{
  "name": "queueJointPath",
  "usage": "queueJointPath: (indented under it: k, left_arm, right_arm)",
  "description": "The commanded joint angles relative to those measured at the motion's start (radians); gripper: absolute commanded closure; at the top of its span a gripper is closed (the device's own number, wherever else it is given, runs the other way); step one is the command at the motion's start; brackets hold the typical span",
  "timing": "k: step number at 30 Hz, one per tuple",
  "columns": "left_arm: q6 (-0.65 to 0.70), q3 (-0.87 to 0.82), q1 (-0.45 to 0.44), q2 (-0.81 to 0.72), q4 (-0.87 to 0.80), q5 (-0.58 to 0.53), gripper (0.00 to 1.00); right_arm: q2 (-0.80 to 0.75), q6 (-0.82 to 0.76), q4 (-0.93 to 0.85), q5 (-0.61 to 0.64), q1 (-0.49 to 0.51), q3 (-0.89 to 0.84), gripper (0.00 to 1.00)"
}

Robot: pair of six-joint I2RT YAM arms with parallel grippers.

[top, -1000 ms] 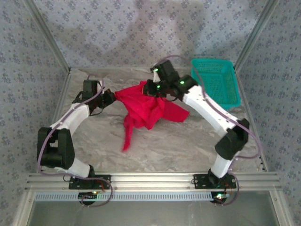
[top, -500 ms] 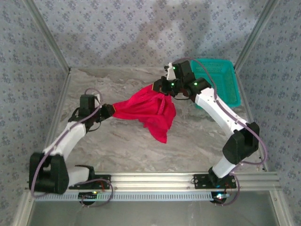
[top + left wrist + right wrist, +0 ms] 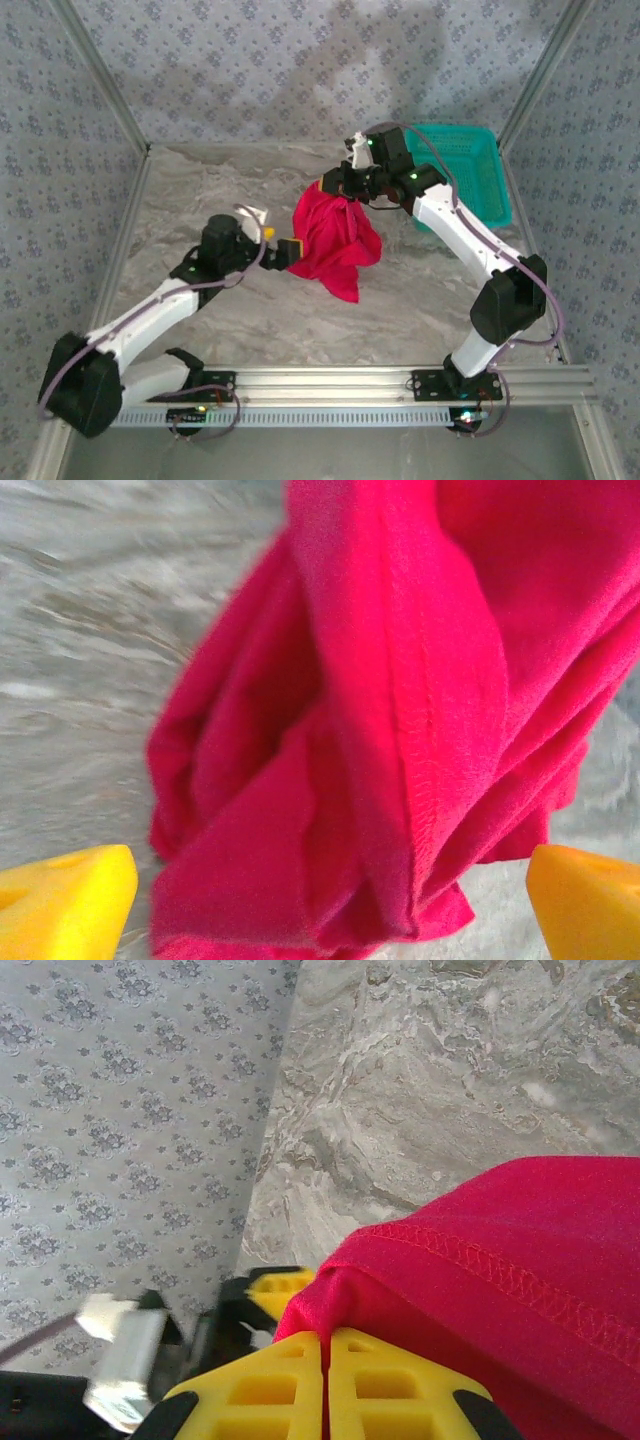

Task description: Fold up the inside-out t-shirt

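The red t-shirt point(image 3: 335, 240) hangs in a bunched, drooping mass to the left of the teal mesh basket point(image 3: 468, 178), over the marble table point(image 3: 400, 300). Its top edge is pinched in the right gripper point(image 3: 336, 188), which sits just left of the basket's near-left corner. In the right wrist view the yellow fingers point(image 3: 270, 1385) are pressed together on a stitched hem of the cloth. The left gripper point(image 3: 284, 252) is farther left of the basket, at the shirt's lower left side. Its jaws are spread wide, the yellow fingertips point(image 3: 65, 900) at either edge of the left wrist view with folds of red cloth between and ahead of them. The shirt's lowest point trails toward the near side of the table.
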Motion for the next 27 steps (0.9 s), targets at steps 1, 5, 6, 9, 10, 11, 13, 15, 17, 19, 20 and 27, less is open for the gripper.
queueJointPath:
  k: [1, 5, 6, 9, 10, 11, 13, 15, 17, 19, 20, 27]
  left_arm:
    - [0.078, 0.088, -0.018, 0.088, 0.136, -0.011, 0.0]
    - [0.08, 0.191, -0.018, 0.233, 0.153, 0.022, 0.01]
    - [0.085, 0.213, -0.015, 0.258, 0.149, 0.031, 0.04]
    - [0.088, 0.302, 0.017, 0.321, 0.07, 0.1, 0.48]
    - [0.083, 0.34, 0.037, 0.336, 0.021, 0.144, 0.67]
    - [0.081, 0.378, 0.057, 0.345, -0.032, 0.182, 0.89]
    - [0.084, 0.437, 0.081, 0.35, -0.133, 0.216, 1.0]
    - [0.097, 0.469, 0.091, 0.339, -0.198, 0.233, 1.0]
    - [0.097, 0.48, 0.092, 0.315, -0.228, 0.249, 1.0]
    - [0.078, 0.485, 0.09, 0.289, -0.235, 0.293, 1.0]
    - [0.061, 0.483, 0.089, 0.275, -0.226, 0.32, 1.0]
    - [-0.049, 0.411, 0.088, 0.201, -0.116, 0.402, 1.0]
  right_arm:
    - [-0.015, -0.022, -0.004, -0.044, 0.012, 0.031, 1.0]
    - [-0.016, -0.037, -0.023, -0.042, 0.016, 0.026, 1.0]
    - [-0.017, -0.043, -0.031, -0.042, 0.015, 0.023, 1.0]
    - [-0.021, -0.058, -0.07, -0.03, 0.002, 0.006, 1.0]
    - [-0.021, -0.092, -0.09, -0.025, -0.007, -0.001, 1.0]
    - [-0.02, -0.113, -0.117, -0.013, -0.017, -0.006, 1.0]
    - [-0.012, -0.141, -0.167, 0.025, -0.039, -0.014, 1.0]
    - [0.021, -0.16, -0.21, 0.106, -0.067, 0.005, 1.0]
    - [0.077, -0.185, -0.261, 0.213, -0.082, 0.067, 1.0]
    - [0.167, -0.2, -0.305, 0.29, -0.091, 0.185, 1.0]
    - [0.233, -0.199, -0.328, 0.307, -0.095, 0.271, 0.99]
    - [0.526, -0.229, -0.666, 0.397, -0.137, 0.72, 0.4]
